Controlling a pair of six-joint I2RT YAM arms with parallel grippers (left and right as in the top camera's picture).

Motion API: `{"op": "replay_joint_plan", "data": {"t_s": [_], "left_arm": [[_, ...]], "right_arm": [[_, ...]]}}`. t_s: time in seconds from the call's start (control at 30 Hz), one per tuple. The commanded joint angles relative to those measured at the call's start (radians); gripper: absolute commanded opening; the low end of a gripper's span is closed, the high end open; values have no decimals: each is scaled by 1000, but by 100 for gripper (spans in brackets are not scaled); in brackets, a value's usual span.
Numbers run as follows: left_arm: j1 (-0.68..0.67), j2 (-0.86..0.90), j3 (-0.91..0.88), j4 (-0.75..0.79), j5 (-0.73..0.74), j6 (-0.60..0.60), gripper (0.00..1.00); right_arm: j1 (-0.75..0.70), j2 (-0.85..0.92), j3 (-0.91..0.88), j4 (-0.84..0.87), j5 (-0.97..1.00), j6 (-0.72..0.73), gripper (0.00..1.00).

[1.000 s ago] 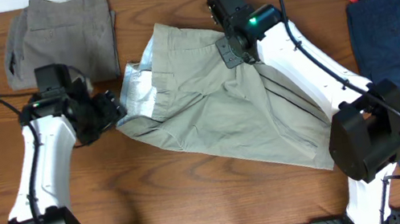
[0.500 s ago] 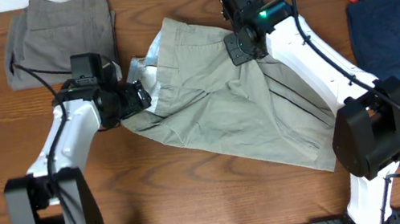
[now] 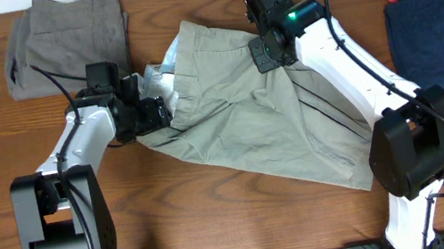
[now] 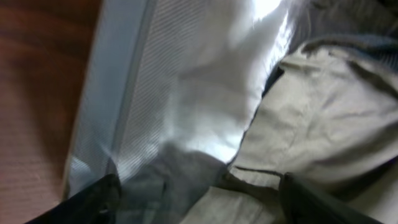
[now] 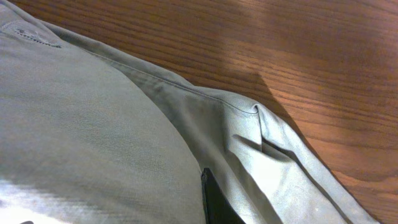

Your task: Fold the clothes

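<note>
Khaki shorts point(image 3: 250, 129) are spread rumpled mid-table point(image 3: 222, 233), with the pale blue waistband lining point(image 4: 186, 93) turned out at the left. The left gripper point(image 3: 155, 114) is held wide apart astride that lining. The right gripper point(image 3: 268, 52) is clenched on the shorts' far edge. A grey-olive pair point(image 3: 68, 42) is noted far left and a navy pair point(image 3: 439, 43) far right.

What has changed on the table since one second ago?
The left end effector moved right, open, onto the pale blue waistband lining of the light khaki-beige cotton shorts. The right end effector shifted slightly right, shut on them. The grey-olive shorts and dark navy shorts stayed.
</note>
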Motion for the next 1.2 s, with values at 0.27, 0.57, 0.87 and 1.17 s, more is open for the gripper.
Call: {"op": "replay_joint_plan", "data": {"t_s": [0.27,0.57,0.87,1.17], "left_arm": [[2,8,2,-74,19,63,56],[2,13,2,-103,19,82,7],[35,-11,4,-92,3,12,6],[134,-74,4,-116,-113,-110,6]], "right_arm": [[-8,-14,22,-6,4,17,1],[-8,-14,22,-9,4,18,1],[-13,-14,22,-24,-42,29,1],[-67,-23,41,-25,-45,101,1]]}}
